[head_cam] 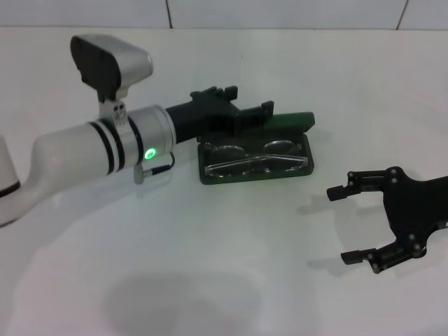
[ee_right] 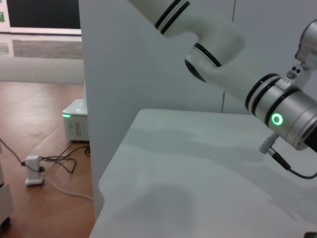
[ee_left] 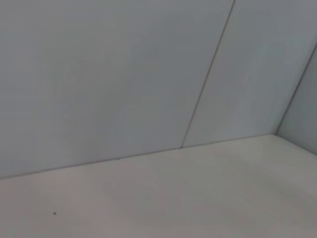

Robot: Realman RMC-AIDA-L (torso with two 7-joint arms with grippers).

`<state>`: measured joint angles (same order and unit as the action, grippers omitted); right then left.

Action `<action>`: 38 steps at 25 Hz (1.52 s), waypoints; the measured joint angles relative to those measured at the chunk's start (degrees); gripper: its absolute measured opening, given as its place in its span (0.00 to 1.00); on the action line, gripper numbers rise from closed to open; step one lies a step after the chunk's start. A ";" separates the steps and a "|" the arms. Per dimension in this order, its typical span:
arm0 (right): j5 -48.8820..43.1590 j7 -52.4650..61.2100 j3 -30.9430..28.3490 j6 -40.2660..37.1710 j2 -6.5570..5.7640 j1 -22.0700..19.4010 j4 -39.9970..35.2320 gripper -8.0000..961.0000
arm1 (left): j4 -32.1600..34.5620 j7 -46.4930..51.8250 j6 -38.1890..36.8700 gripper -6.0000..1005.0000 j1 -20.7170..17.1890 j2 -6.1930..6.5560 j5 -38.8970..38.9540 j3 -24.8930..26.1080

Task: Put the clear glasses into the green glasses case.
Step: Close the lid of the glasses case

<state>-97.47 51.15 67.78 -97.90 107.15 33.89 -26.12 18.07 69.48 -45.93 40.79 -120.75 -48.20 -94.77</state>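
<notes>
Left gripper [head_cam: 234, 112]: at back edge of green glasses case [head_cam: 256, 150], by lid hinge, prob. to shut lid; fingers spread open. Clear glasses [head_cam: 255, 159] lay inside case. Right gripper [head_cam: 348, 224]: spread wide, empty, parked.

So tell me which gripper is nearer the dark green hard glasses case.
Left. The left gripper is at the dark green hard glasses case, over its rear edge by the lid. The right gripper hovers apart, off its right end.

Case lid and left gripper partly hidden

The left gripper [head_cam: 241, 115] covers much of the case [head_cam: 294, 166] lid, its fingers spread open; the picture's edge cuts off the right gripper's [head_cam: 344, 225] arm.
</notes>
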 joint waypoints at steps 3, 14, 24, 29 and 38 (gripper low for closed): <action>-0.29 0.26 -0.04 0.06 -0.14 0.33 -0.10 0.92 | 1.92 -0.12 -0.52 0.87 -2.62 0.00 -0.06 -1.22; -0.53 0.23 -0.05 0.55 -0.56 0.39 -0.53 0.92 | 3.60 -2.86 -6.08 0.87 -6.91 0.10 0.90 -2.11; -0.54 0.11 -0.02 1.81 -0.65 0.38 -0.53 0.92 | 3.23 -6.04 -6.45 0.87 -7.69 0.07 2.37 -3.24; -0.53 0.08 -0.02 2.20 -0.60 0.52 -0.72 0.92 | 3.72 -7.72 -9.04 0.87 -8.28 0.29 6.46 -3.10; -0.53 0.18 -0.02 2.11 -0.22 0.54 -1.20 0.92 | 2.39 -5.46 -3.90 0.87 -4.72 0.69 8.85 -3.12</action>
<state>-97.99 51.33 67.76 -95.79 106.94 34.43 -27.32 20.46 64.02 -49.84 36.07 -120.05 -39.35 -97.90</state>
